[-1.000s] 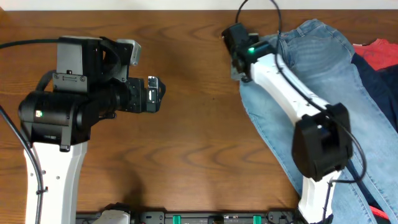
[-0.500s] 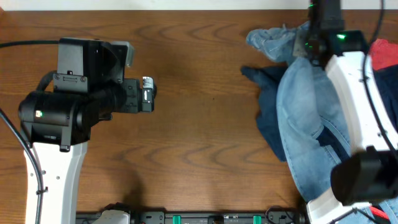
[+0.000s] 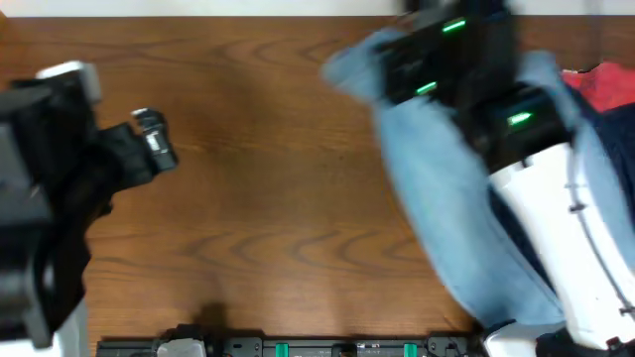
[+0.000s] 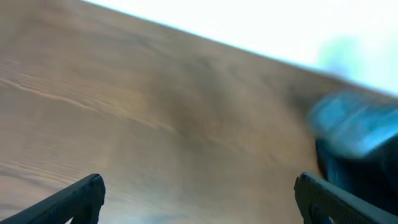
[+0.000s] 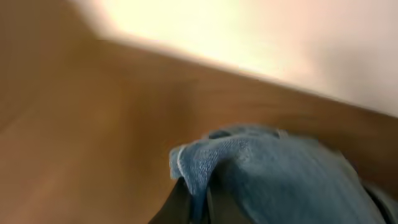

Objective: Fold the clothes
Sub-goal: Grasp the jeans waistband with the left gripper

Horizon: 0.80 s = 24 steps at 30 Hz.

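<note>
The light-blue jeans (image 3: 437, 198) hang lifted over the right half of the table, blurred by motion. My right gripper (image 5: 200, 202) is shut on a fold of the jeans (image 5: 280, 174), pinched between its fingers; in the overhead view the right arm (image 3: 466, 59) is above the cloth. A coral-red T-shirt (image 3: 600, 87) and a dark navy garment (image 3: 615, 149) lie at the far right. My left gripper (image 4: 199, 199) is open and empty over bare wood; it shows at the left in the overhead view (image 3: 149, 139).
The wooden table (image 3: 258, 198) spreads between the two arms. Its far edge meets a white wall (image 4: 249, 25). A dark blurred shape, cloth or the right arm, sits at the right of the left wrist view (image 4: 354, 124).
The right arm has swung left and up with the jeans, dragging the cloth toward the table's middle. The left arm has pulled back toward the left edge.
</note>
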Each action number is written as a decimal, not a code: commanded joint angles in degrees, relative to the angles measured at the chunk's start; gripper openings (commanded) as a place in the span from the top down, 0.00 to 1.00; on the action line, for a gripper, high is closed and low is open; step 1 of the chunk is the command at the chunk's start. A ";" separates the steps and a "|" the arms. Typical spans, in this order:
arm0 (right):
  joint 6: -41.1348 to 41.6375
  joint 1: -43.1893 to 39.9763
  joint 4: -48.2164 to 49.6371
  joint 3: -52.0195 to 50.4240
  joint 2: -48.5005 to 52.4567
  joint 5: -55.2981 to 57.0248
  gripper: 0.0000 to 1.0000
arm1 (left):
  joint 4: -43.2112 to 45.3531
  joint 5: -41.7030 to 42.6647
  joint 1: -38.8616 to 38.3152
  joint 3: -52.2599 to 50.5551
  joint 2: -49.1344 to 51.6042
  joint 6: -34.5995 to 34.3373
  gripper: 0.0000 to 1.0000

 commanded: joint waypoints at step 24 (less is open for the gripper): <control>10.29 -4.11 -18.84 0.70 -11.04 20.24 0.19 | -1.09 19.06 -7.93 -0.09 23.76 15.47 0.01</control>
